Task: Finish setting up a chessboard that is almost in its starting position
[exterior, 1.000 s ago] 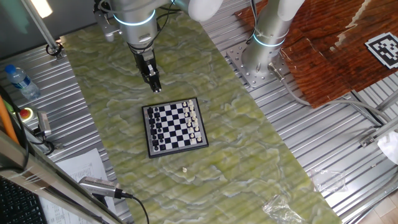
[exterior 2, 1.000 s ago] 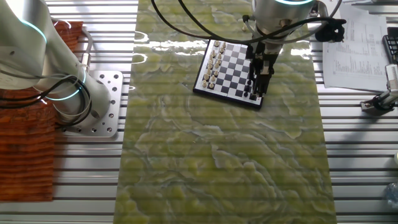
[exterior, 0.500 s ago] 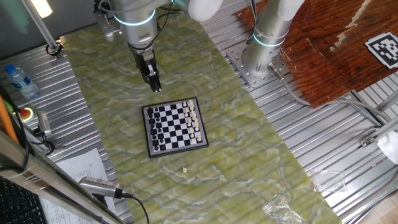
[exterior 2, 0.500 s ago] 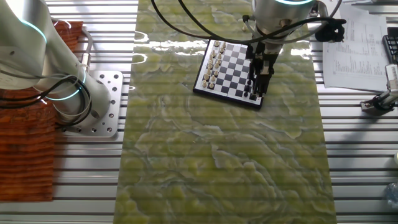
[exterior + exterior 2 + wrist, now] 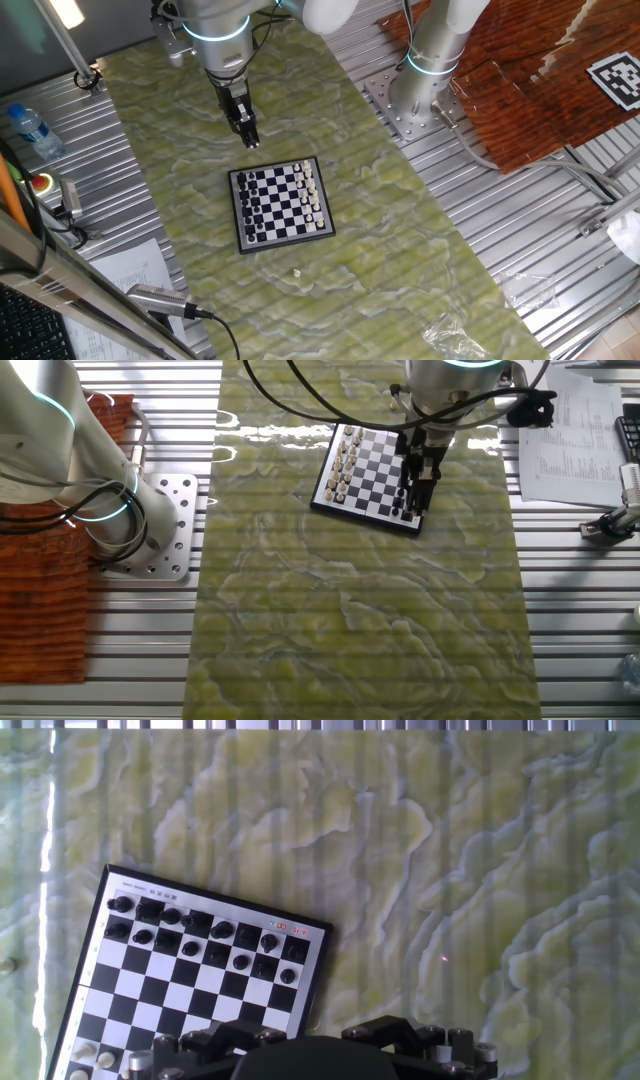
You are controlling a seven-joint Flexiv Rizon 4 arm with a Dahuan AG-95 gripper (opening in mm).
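Cream stray piece [image 5: 297,271] lies off chessboard [image 5: 281,203]: tiny, light, tippy — pinch its middle; gripper [image 5: 249,139] state unclear.

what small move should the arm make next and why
Probably travel across the chessboard toward the stray cream piece lying on the green mat beyond the board's far side. The end effector hovers above the mat on the opposite side, carrying nothing visible, and that lone piece sits off the board.
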